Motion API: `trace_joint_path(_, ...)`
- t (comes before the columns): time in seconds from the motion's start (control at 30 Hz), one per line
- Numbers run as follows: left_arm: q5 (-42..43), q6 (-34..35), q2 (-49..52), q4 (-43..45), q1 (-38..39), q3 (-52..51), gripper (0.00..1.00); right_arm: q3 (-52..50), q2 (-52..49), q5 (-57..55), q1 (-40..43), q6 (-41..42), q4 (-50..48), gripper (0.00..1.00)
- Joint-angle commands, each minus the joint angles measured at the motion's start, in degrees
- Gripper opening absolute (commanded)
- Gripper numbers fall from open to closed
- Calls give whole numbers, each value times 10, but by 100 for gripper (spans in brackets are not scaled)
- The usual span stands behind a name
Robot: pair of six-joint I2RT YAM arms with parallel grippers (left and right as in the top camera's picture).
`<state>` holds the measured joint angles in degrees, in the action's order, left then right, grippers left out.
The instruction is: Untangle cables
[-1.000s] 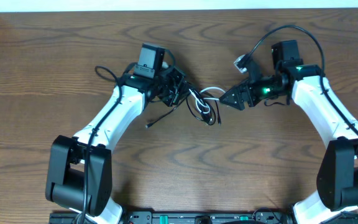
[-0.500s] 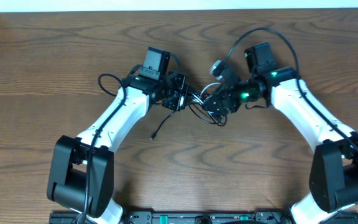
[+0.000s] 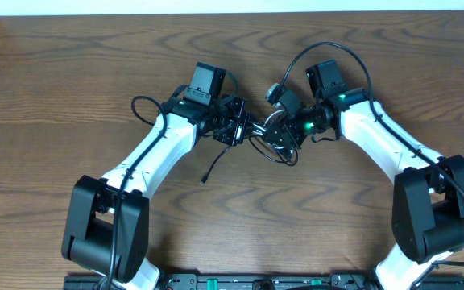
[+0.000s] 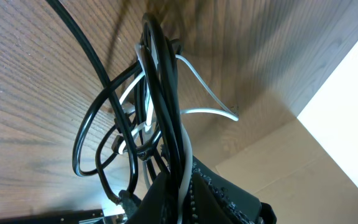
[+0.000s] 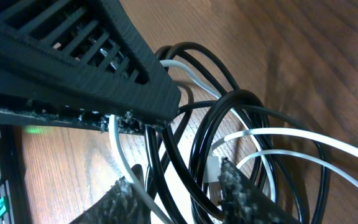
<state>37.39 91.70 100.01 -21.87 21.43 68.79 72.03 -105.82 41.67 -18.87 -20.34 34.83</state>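
The black cable (image 3: 213,166) and the white cable (image 4: 205,93) lie in one tangled bundle at mid-table between my two grippers. My left gripper (image 3: 237,128) is shut on strands of both cables (image 4: 178,186), and the loops hang out ahead of its jaws. A loose end of the black cable trails towards the table front. My right gripper (image 3: 278,135) is open, and its two fingers (image 5: 179,186) straddle several black loops (image 5: 229,99) and white strands (image 5: 278,134). Left gripper's black finger (image 5: 73,56) shows close above them.
The wooden table (image 3: 71,72) carries nothing else. Thick black arm wires loop above the right wrist (image 3: 329,50) and beside the left arm (image 3: 139,105). A cardboard box edge (image 4: 278,155) shows in the left wrist view.
My right gripper has moved left and into the tangle, now straddling the loops. My left gripper has shifted slightly right, still holding the cables; the loose black end moved with it.
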Motion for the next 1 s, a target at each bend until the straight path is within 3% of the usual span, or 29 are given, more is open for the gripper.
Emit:
trace_joint_path(0.0, 9, 3, 0, -1, -1, -2, 7, -2, -3, 2, -3, -2, -4, 33)
trace_joint_path(0.13, 9, -9, 0, 3, -1, -2, 7, -2, -4, 2, -3, 9, -9, 18)
trace_joint_path(0.23, 9, -45, 0, 21, -1, -2, 7, -2, -4, 2, -3, 36, -16, 1)
trace_joint_path(0.3, 10, -121, 0, 47, -2, -2, 7, -2, -4, 2, 0, 61, -23, 1)
trace_joint_path(0.37, 43, -251, 0, 91, -9, -2, 10, -2, -4, 3, 6, 80, -25, 1)
trace_joint_path(0.43, 113, -374, -1, 125, -21, -2, 23, -2, -4, 5, 16, 94, -25, 1)
trace_joint_path(0.47, 137, -405, -1, 129, -26, -2, 27, -2, -4, 9, 21, 103, -25, 1)
trace_joint_path(0.6, 166, -459, -2, 78, -44, -2, 39, -2, -4, 58, 45, 118, -24, 1)
trace_joint_path(0.73, 157, -559, -2, 5, -43, -2, 56, -4, -4, 89, 61, 135, -23, 1)
trace_joint_path(0.87, 131, -656, -1, -63, -33, -2, 58, -7, -7, 90, 63, 155, -24, 1)
trace_joint_path(0.97, 42, -679, -1, -108, -21, -2, 58, -7, -14, 98, 63, 162, -27, 1)
